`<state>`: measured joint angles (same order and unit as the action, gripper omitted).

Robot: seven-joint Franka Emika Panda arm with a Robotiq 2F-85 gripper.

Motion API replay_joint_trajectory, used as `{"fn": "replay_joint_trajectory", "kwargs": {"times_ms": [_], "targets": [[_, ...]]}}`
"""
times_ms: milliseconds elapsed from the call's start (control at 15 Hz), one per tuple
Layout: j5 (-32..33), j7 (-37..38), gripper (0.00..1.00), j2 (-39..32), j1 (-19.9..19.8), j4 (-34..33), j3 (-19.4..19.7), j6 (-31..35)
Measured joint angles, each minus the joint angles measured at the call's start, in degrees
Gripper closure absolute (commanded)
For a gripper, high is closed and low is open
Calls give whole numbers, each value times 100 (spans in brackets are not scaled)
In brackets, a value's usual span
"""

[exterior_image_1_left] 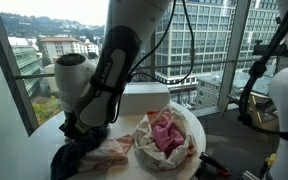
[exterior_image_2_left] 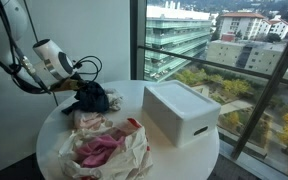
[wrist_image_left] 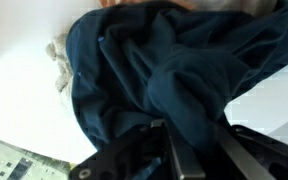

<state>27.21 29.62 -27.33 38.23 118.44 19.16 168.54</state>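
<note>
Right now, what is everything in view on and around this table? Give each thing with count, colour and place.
dark blue cloth: one, navy, bunched near the table's edge under the pincer
cloth pile: one heap, pink and cream, on the table beside the dark blue cloth
box: one, white, on the table on the window side
table: one, white, round, by the window
buildings: several, grey and beige, outside the window
arm: one, white and black, reaching down over the table
pincer: one, black, down on the dark blue cloth, a fold between its fingers
</note>
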Motion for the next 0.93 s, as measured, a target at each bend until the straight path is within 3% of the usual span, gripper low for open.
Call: {"fn": "replay_joint_trajectory", "kwargs": {"times_ms": [133, 333, 667, 800, 933], "targets": [[340, 515, 89, 312, 372, 67, 593, 167], [1201, 1545, 89, 891, 1143, 184, 1784, 204], [3475, 3778, 89, 1968, 2536, 195, 3799, -166], [4436, 4665, 89, 2484, 2960, 104, 4247, -696], [5383, 5513, 89, 3052, 3152, 21, 4247, -1492]]}}
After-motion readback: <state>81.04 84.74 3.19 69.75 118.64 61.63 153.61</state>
